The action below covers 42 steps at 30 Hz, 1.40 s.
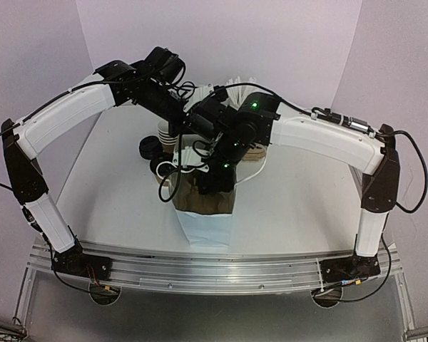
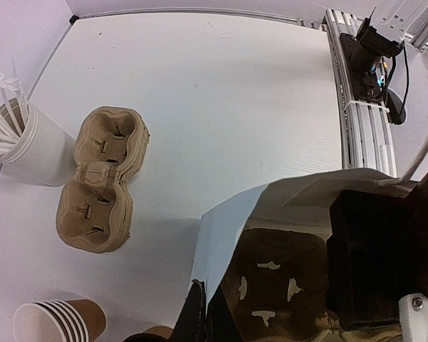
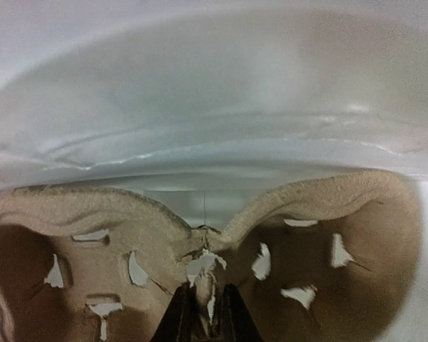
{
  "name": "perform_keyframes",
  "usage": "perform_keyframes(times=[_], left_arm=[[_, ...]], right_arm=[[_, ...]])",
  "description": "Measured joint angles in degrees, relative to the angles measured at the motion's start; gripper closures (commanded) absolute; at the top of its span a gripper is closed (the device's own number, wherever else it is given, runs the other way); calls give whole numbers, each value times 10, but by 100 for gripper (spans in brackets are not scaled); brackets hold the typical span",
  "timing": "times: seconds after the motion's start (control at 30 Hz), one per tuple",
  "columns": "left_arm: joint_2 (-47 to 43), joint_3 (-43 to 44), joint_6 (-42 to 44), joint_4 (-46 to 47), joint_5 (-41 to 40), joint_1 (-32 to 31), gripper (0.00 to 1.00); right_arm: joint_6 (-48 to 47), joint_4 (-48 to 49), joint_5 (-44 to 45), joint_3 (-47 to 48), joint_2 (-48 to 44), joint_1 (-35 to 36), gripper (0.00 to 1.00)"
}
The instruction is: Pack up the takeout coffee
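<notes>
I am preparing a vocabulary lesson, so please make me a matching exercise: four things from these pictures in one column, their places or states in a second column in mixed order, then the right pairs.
Things
1. pulp cup carrier
2. spare pulp carriers
3. white sticks
4. nested paper cups

Places or states
A. standing in the ribbed white cup
B. lying flat on the table, stacked
C. inside the white paper bag
D. one inside another, brown outside

Pairs: 1-C, 2-B, 3-A, 4-D
</notes>
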Motion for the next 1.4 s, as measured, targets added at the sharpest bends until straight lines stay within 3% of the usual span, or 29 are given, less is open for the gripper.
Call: perform_keyframes(times=[0.17, 0.43, 0.6, 1.13, 1.4], left_arm=[[0, 0, 2, 0, -2, 0, 100], [0, -1, 4, 0, -6, 0, 100], [0, -1, 4, 0, -8, 0, 100], [-15, -20, 3, 19, -41, 0, 100], [-26, -30, -28, 26, -74, 0, 100]], right_arm=[[1, -1, 2, -1, 0, 0, 76], [2, -4, 8, 1, 0, 0, 85], [4, -8, 13, 4, 0, 0, 85], [23, -8, 56, 34, -7, 5, 67], [39, 19, 96, -1, -95, 5, 54]])
